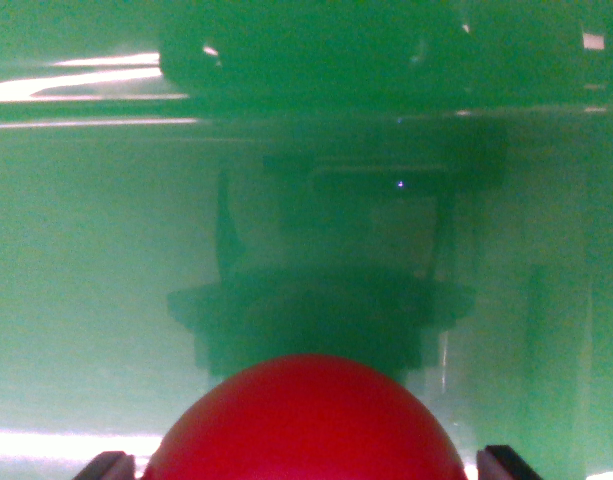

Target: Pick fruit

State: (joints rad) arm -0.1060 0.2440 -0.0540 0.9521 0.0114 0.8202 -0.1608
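A round red fruit point(304, 420) fills the bottom middle of the wrist view, very close to the camera. My gripper point(306, 466) has one dark fingertip point(108, 466) against the fruit's left side and the other point(508, 462) against its right side, so it is shut on the fruit. Only the tips of the fingers show at the bottom edge, and the lower part of the fruit is cut off by the frame.
A glossy green surface point(86, 300) spreads behind the fruit and carries a dark blurred reflection of the gripper and arm point(326, 300). Bright light streaks point(76, 85) cross the upper left. A dark bulky shape point(366, 50) lies along the top edge.
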